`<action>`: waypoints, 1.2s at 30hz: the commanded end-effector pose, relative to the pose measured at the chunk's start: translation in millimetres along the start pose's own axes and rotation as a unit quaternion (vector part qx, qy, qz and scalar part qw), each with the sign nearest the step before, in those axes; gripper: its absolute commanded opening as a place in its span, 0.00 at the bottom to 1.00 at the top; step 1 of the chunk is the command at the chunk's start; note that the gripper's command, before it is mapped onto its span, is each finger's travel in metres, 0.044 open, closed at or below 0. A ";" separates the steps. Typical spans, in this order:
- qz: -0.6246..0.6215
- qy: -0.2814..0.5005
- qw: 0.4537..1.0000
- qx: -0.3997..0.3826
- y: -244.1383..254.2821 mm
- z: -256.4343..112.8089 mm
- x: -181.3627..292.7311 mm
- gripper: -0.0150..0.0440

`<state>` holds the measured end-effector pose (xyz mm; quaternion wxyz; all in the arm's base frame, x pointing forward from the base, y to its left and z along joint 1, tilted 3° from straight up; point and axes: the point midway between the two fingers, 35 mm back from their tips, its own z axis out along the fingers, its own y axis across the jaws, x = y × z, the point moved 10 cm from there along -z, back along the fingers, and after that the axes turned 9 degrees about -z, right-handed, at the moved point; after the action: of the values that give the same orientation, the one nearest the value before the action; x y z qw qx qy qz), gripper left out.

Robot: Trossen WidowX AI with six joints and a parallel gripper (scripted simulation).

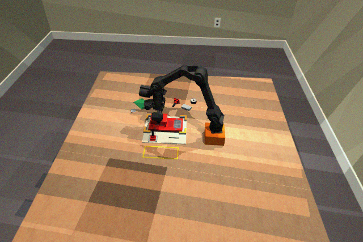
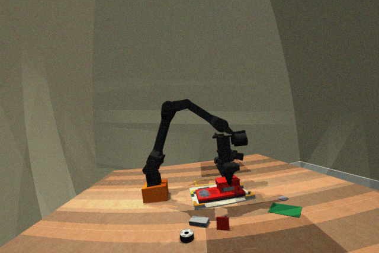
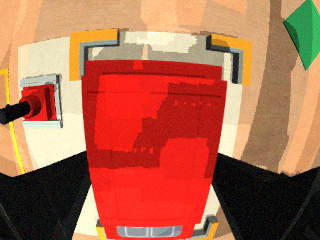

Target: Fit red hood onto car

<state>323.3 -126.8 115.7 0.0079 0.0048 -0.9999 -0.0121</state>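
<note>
The red hood (image 1: 163, 119) (image 2: 218, 181) (image 3: 155, 130) is between the fingers of my gripper (image 1: 158, 115) (image 2: 228, 181) (image 3: 151, 158), which is shut on its two sides. The hood is level and lined up with the red chassis (image 1: 171, 122) (image 2: 212, 195) (image 3: 150, 67), over its engine end. The grey engine block (image 2: 228, 188) shows below the hood roof in the exterior view. The pegs and corner holes are hidden, and I cannot tell if the hood touches the deck. The chassis sits in the jig (image 1: 162, 140) (image 3: 45, 145) between its corner brackets.
A red piece with a black handle (image 1: 152, 138) (image 3: 42, 102) stands on the jig board. A yellow outline (image 1: 160, 147) lies in front. Behind are a green sheet (image 1: 139, 103) (image 2: 285, 210), a grey block (image 1: 186, 106) (image 2: 199, 221), a wheel (image 2: 186, 236) and a red piece (image 2: 222, 223).
</note>
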 end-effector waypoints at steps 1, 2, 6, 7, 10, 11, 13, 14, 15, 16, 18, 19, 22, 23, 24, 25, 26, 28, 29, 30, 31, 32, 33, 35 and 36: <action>0.001 -0.001 1.000 0.002 -0.3 0.6 0.0 0.25; 0.001 -0.001 1.000 0.002 -0.3 0.6 0.0 0.25; 0.001 -0.001 1.000 0.002 -0.3 0.6 0.0 0.25; 0.001 -0.001 1.000 0.002 -0.3 0.6 0.0 0.25; 0.001 -0.001 1.000 0.002 -0.3 0.6 0.0 0.25; 0.001 -0.001 1.000 0.002 -0.3 0.6 0.0 0.25; 0.001 -0.001 1.000 0.002 -0.3 0.6 0.0 0.25; 0.001 -0.001 1.000 0.002 -0.3 0.6 0.0 0.25; 0.001 -0.001 1.000 0.002 -0.3 0.6 0.0 0.25; 0.001 -0.001 1.000 0.002 -0.3 0.6 0.0 0.25; 0.001 -0.001 1.000 0.002 -0.3 0.6 0.0 0.25; 0.001 -0.001 1.000 0.002 -0.3 0.6 0.0 0.25; 0.001 -0.001 1.000 0.002 -0.3 1.1 0.0 0.25; 0.001 -0.001 1.000 0.002 -0.3 1.5 0.0 0.25; 0.001 -0.001 1.000 0.002 -0.3 1.9 0.0 0.25; 0.001 -0.001 1.000 0.002 -0.3 2.4 0.0 0.25; 0.001 -0.001 1.000 0.002 -0.4 2.9 -0.1 0.25; 0.001 -0.001 1.000 0.002 -0.4 3.9 -0.1 0.25; 0.001 -0.001 1.000 0.002 -0.4 4.5 0.0 0.25; 0.001 -0.001 1.000 0.002 -0.4 5.0 0.0 0.25; 0.001 -0.001 1.000 0.002 -0.4 5.5 0.0 0.25; 0.001 -0.001 1.000 0.002 -0.4 6.0 0.0 0.25; 0.001 -0.001 1.000 0.002 -0.4 6.5 0.0 0.25; 0.001 -0.001 1.000 0.002 -0.5 7.5 0.0 0.25; 0.001 -0.001 1.000 0.002 -0.5 8.0 0.0 0.25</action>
<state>323.3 -126.9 109.8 0.0074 0.0047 -0.9999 -0.0119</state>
